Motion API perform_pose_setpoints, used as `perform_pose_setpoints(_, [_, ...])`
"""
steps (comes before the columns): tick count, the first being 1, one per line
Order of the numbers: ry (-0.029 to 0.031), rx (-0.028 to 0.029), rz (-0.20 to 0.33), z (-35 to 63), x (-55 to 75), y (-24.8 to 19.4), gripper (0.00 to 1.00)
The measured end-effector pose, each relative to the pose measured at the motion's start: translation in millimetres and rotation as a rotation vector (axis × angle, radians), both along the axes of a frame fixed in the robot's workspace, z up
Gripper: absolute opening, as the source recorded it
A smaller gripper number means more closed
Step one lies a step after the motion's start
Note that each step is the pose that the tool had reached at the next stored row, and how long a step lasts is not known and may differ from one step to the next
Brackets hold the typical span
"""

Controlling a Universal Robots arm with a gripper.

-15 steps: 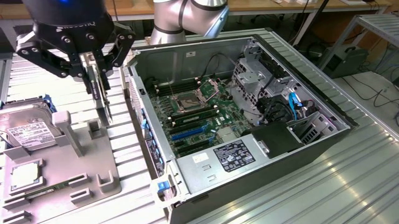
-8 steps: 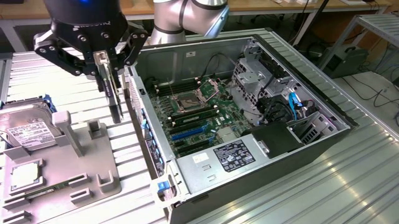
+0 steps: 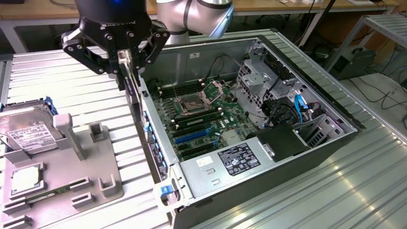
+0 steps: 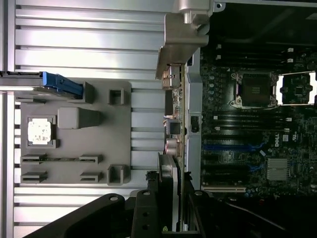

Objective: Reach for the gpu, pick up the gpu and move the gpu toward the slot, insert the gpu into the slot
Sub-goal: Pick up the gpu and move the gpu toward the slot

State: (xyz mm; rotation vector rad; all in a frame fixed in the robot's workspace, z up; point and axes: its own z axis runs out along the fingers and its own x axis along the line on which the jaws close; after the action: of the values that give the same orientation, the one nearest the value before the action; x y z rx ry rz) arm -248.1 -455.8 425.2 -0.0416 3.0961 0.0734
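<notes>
Above the wall of the open computer case (image 3: 210,191) that lay toward the exterior view's left, the hand (image 3: 125,61) was closed partway on the gpu (image 3: 130,86), its dark fingers (image 3: 95,57) pinching the thin card from both sides. The card hung upright and edge-on, with its silver bracket (image 4: 182,47) at one end. It was over the case wall, clear of the motherboard (image 3: 210,112); whether it touched the wall could not be told. The blue slot (image 3: 190,137) lay open on the board inside the case, apart from the card. On the slatted bench (image 3: 356,181) beside the case sat a grey fixture (image 3: 95,186) and a hard drive (image 3: 25,129).
</notes>
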Motion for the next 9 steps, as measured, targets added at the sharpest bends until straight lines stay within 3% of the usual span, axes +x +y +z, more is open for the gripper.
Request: perform_pose_setpoints(9, [-0.0003,0.0000,0.000,0.0,29.3,0.0,0.28])
